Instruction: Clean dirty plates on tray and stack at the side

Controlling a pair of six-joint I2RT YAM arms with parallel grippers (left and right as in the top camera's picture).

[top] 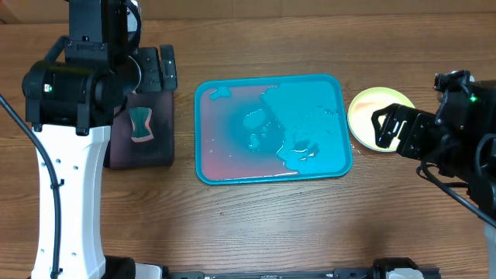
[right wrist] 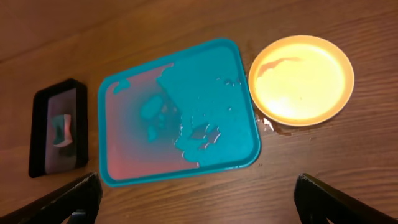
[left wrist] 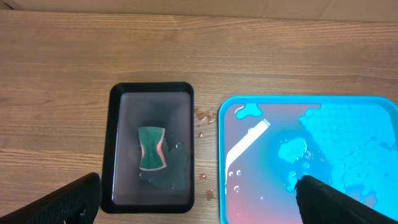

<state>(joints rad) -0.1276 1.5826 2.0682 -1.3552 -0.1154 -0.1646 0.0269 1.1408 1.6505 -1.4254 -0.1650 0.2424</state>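
Tray: a large turquoise-blue rectangular plastic tray (top: 322, 97) is lying mid-table, carrying pinkish water (top: 232, 139) and no plates.
Plate: one round pale lime plastic plate (right wrist: 301, 78) is sitting just beside the tray's right rim, showing a red smear (right wrist: 277, 62).
Left claw: the left gripper (left wrist: 199, 183) is hanging wide and empty above a small black tray (left wrist: 152, 87) holding a green sponge (left wrist: 152, 149).
Right claw: the right gripper (right wrist: 198, 180) is hovering wide and empty above the plate.
Risk: the smeared plate may be passing as clean, and a pinch on its thin rim could be skidding it across wet wood.

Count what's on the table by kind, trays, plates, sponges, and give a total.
Trays: 2 (large turquoise rectangular plastic tray, small black rectangular tray)
Plates: 1 visible (round yellow-green plastic plate)
Sponges: 1 (green hourglass-shaped sponge)
Total: 4
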